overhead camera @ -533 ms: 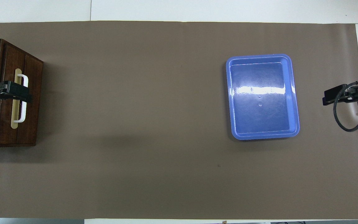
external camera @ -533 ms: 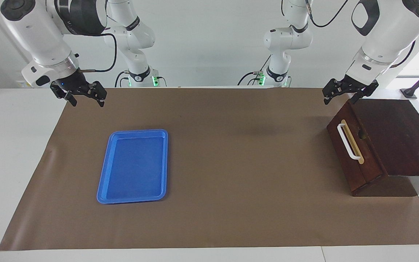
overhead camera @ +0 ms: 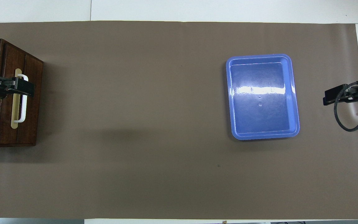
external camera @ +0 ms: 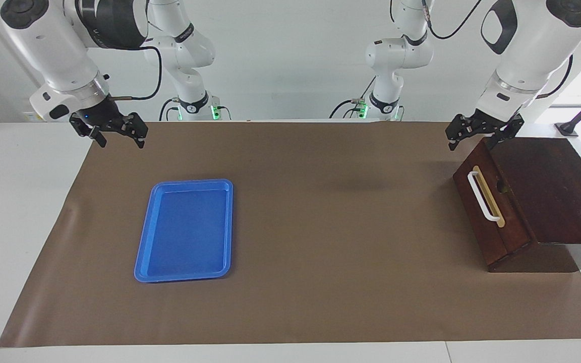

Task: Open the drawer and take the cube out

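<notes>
The drawer sits shut in its dark reddish-brown wooden box at the left arm's end of the table, its front tilted toward the open mat and crossed by a white bar handle on a tan strip. No cube shows in either view. The left gripper hangs in the air high above the box's drawer front and clear of the handle, its two fingers spread wide and holding nothing. The facing view shows that gap between gripper and box; the overhead view, looking straight down, lays the gripper's black body across the upper part of the handle as though it were touching, and alone shows the two panel seams running along the drawer front. The facing view alone shows the small round hole in the box beside the tan strip. Since half a second ago the left gripper has shifted slightly toward the table's middle and a little farther along the handle, while the drawer has stayed closed. At the right arm's end the right gripper waits over the mat's edge, jaws also wide and empty, unmoved. A flat blue tray lies empty on the brown mat, well apart from the box.
</notes>
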`<action>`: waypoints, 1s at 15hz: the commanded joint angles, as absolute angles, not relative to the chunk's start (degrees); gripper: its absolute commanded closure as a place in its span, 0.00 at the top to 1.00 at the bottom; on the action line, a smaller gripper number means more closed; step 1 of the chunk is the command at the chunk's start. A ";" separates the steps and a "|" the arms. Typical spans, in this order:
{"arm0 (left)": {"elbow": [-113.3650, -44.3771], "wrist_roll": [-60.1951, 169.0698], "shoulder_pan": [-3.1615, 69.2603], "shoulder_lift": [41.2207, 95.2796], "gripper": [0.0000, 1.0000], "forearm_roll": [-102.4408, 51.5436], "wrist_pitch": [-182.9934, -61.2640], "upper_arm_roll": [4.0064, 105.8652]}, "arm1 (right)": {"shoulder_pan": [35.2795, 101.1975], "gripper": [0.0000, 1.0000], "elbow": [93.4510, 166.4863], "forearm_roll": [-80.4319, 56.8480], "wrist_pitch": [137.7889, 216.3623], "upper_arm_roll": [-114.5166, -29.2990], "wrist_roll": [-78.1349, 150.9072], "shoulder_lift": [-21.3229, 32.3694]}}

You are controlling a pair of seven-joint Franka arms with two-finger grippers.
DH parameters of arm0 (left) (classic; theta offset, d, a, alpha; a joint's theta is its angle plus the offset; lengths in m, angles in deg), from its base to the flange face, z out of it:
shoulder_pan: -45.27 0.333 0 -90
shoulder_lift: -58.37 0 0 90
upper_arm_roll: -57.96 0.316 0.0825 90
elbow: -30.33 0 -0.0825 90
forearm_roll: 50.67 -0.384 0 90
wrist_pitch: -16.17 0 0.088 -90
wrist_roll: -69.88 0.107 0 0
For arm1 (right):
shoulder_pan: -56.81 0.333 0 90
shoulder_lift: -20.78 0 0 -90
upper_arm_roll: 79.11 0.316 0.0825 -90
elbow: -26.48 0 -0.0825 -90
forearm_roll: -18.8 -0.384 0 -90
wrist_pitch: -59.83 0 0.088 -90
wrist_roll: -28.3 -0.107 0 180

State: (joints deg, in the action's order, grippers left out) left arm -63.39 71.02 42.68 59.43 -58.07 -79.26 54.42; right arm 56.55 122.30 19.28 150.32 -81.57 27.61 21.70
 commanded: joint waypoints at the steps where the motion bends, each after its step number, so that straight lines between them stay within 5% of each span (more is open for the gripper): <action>1: -66.88 70.41 39.12 60.55 1.00 -67.26 -86.03 54.89 | 55.67 1.00 121.67 18.89 149.30 -81.31 28.83 21.39; 4: -68.71 66.81 37.10 65.29 1.00 -75.23 -90.86 54.89 | 55.67 1.00 121.67 18.89 149.21 -81.31 28.83 21.48; 9: -80.57 66.28 41.30 65.57 1.00 -78.62 -107.03 55.24 | 55.85 1.00 122.28 18.45 149.21 -81.13 32.06 21.74; 15: -85.59 65.49 44.56 65.13 1.00 -79.77 -111.35 55.06 | 56.64 1.00 125.09 12.66 151.57 -80.96 47.26 22.97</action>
State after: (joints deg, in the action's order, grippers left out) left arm -81.34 66.67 43.58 67.41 -78.46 -108.06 55.43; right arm 56.71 122.90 15.74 150.08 -81.12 42.14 21.71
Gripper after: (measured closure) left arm 0.000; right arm 0.000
